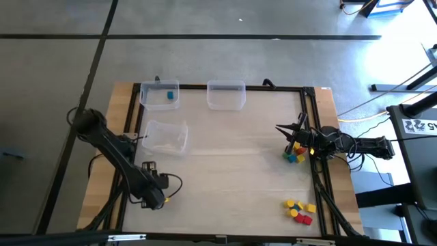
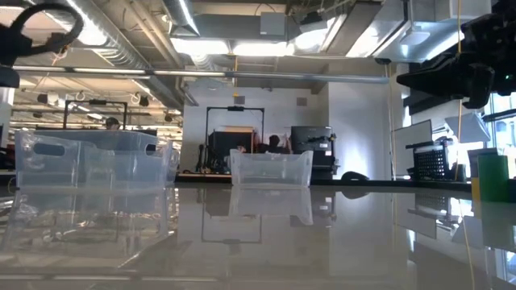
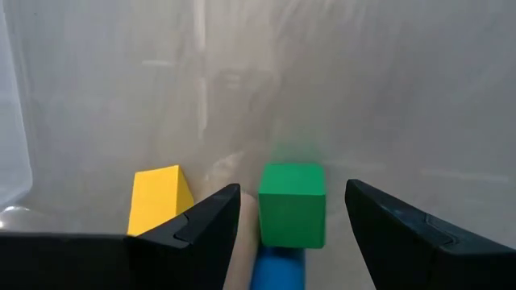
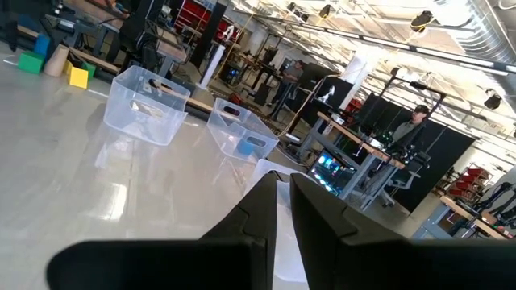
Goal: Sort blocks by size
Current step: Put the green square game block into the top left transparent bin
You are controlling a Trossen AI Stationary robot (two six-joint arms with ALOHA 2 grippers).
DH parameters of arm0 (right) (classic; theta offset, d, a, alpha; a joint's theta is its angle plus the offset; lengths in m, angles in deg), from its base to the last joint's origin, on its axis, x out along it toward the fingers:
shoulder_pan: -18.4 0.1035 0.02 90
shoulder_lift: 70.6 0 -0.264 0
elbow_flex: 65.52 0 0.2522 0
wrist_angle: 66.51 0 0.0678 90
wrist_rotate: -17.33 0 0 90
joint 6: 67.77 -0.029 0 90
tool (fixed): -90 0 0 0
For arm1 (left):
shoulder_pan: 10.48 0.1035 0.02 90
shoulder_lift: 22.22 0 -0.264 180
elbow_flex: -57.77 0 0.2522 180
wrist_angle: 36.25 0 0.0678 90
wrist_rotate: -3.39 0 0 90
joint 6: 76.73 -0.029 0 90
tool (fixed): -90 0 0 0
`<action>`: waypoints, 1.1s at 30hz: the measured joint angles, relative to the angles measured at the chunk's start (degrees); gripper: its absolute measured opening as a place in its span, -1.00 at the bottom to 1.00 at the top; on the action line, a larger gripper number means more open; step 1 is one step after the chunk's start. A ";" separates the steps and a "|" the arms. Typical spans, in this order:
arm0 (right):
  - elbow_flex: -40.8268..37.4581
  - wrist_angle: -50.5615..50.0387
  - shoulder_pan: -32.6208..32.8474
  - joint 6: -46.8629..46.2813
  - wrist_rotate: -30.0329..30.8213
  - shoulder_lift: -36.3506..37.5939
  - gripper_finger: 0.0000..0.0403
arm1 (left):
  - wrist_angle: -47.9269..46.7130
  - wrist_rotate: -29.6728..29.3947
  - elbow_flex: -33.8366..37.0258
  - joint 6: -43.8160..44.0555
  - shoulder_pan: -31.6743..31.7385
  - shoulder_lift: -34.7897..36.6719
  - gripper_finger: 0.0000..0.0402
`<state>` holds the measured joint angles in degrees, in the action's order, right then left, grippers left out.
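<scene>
Left gripper (image 3: 294, 211) spread, straddling green block (image 3: 292, 203) at lower centre. Blue block (image 3: 278, 270) crowds it, so I risk pinching both. Right gripper (image 4: 282, 201) pressed together, empty.

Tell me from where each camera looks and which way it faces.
High view: above the table, facing straight down; both arms show.
Low view: at tabletop height, facing level toward clear bins; arm parts overhead.
Left wrist view: on the wrist, facing a green block between the open left pincer.
Right wrist view: on the wrist, facing across the table; shut right pincer shows.
Shared: high and right wrist views both show the bin holding a blue block.
</scene>
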<state>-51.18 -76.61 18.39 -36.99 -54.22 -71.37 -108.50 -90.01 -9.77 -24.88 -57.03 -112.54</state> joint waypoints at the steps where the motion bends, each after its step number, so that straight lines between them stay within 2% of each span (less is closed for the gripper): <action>1: 0.00 0.00 -0.02 -0.02 0.00 0.00 -0.78 | -0.17 0.48 0.00 -0.44 0.00 -0.47 0.11; 7: -0.01 0.00 -0.02 -0.04 0.00 0.00 -0.78 | -1.68 2.87 0.00 -2.52 0.00 -2.69 0.11; 13: 0.01 0.00 0.00 0.19 0.00 0.00 -0.78 | -1.71 2.86 0.00 -4.99 0.02 -4.48 0.10; 16: 0.01 0.00 -0.01 0.57 0.00 0.00 -0.78 | -1.69 2.87 0.00 -7.01 0.02 -5.47 0.02; 24: 0.00 -0.03 0.00 1.18 0.94 0.00 -0.78 | -0.45 2.86 -0.07 -12.01 0.10 -6.68 -0.35; 30: -0.01 -0.04 -0.01 1.18 0.96 0.00 -0.78 | -1.97 3.58 -1.54 -13.70 1.57 -5.79 -0.35; 33: 0.01 -0.04 0.00 1.19 0.99 0.00 -0.78 | -6.92 3.37 -4.29 -15.66 3.17 -4.08 -0.34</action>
<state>-51.18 -76.65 18.39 -35.80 -53.22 -71.37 -115.42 -86.63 -14.06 -40.54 -53.86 -116.62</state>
